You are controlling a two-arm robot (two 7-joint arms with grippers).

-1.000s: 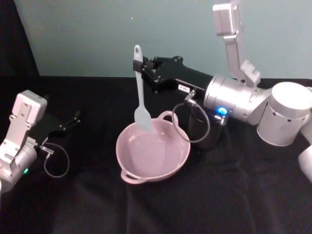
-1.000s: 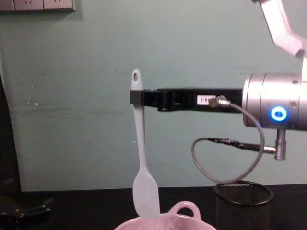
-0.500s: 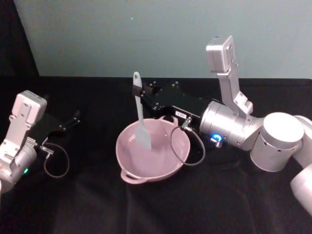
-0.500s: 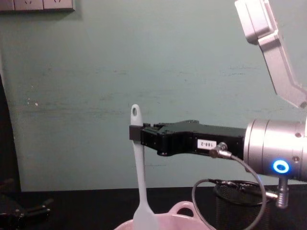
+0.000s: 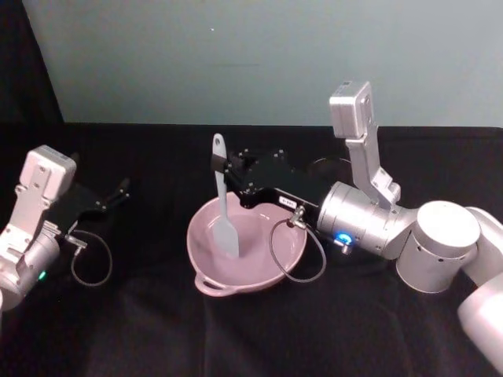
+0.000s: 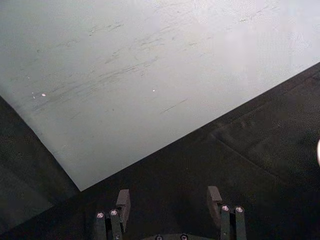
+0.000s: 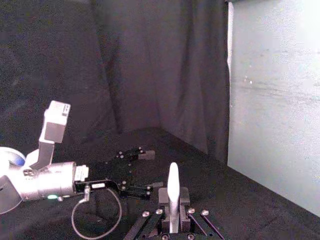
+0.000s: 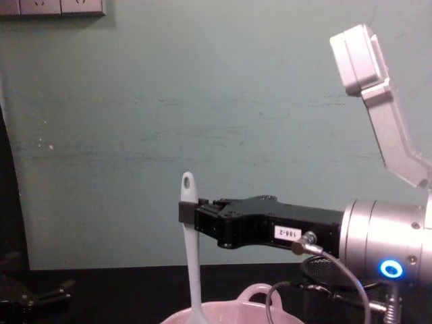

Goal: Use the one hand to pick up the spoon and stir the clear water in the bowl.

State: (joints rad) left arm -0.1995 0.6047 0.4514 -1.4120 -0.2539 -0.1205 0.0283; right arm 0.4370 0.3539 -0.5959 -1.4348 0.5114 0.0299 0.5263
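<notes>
The right hand (image 5: 223, 168) is clenched on the spoon (image 5: 222, 203), gripping the handle just below its oval hole and holding it close to upright. The blade hangs down inside the bowl (image 5: 192, 245). In the chest view the spoon (image 8: 192, 270) drops behind the rim of the bowl (image 8: 229, 314), so the blade sits low in the basin. Whether it has reached the clear water cannot be told. The bowl stands on the black tabletop (image 5: 157, 330), in front of the robot and a little to its left of centre. The left hand (image 5: 119, 191) lies parked on the tabletop far to the left, with its fingers (image 6: 123, 199) spread apart and nothing between them.

The step in hand looks like the stirring itself. To do it well, the right hand should keep a firm grip so the slim handle does not twist. The blade should go down only until it is wetted, short of scraping the bottom. From there it should trace slow, even circles well inside the rim. A push against the glossy wall could shove or tip the bowl. The grey cable (image 5: 273, 251) loops over the bowl's right edge and could catch the rim, so the wrist should stay high and the circles small
</notes>
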